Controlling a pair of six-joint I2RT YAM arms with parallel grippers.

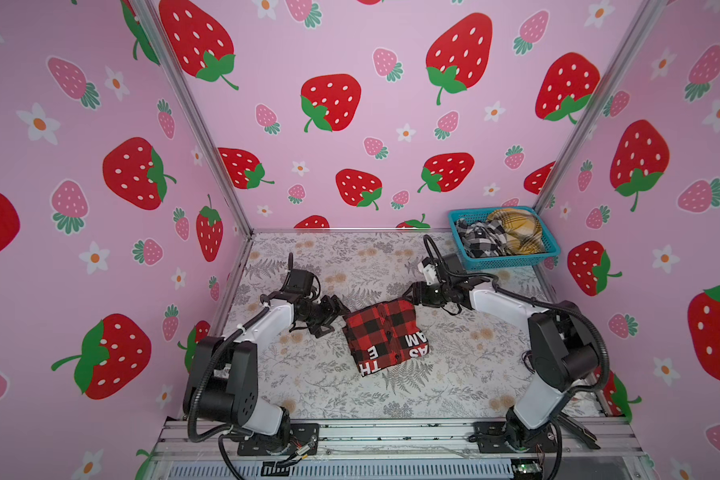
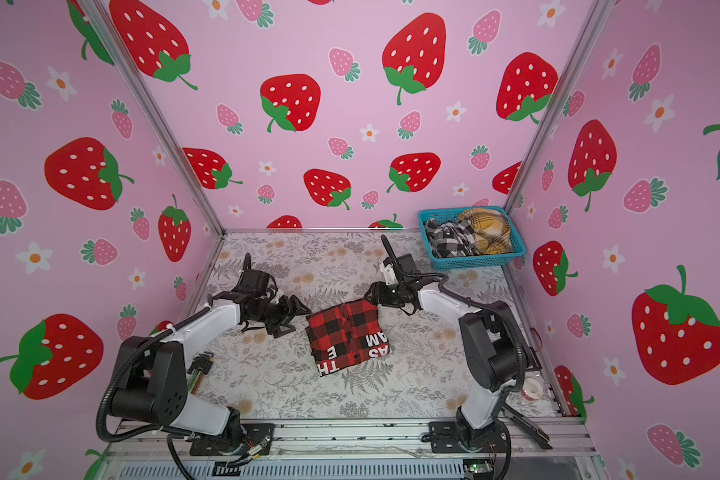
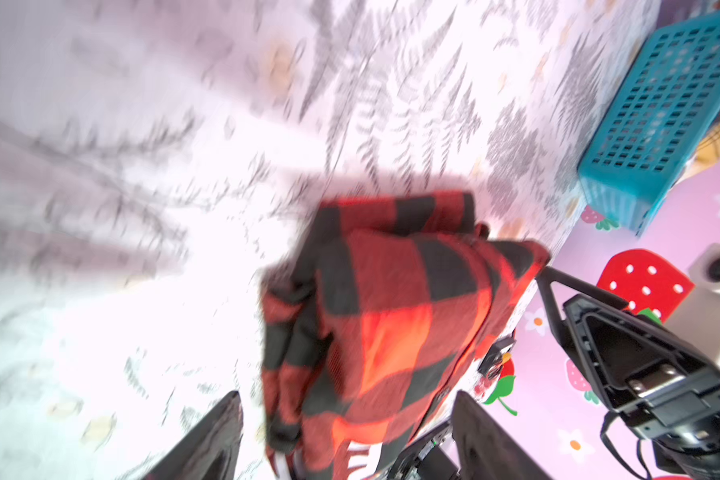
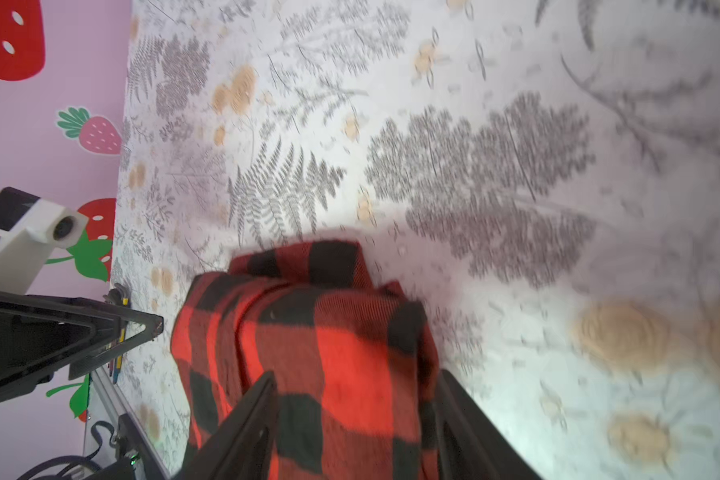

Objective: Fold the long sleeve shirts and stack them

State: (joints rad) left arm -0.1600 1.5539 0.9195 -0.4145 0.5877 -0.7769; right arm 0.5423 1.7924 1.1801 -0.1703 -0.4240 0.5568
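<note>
Left pincer, right pincer astride shirt

Lettering found on one item only
- Red-and-black check shirt: white block capitals over the check along its near folded edge, upside down in both top views
- Legible fragments, broken up by the folds: "TH", a single "E", "AS", "AM"; no whole word can be made out
- Left wrist view: a scrap of the same white print shows on the shirt at the picture's edge, too blurred and cropped to read
- Right wrist view: no lettering legible
</note>
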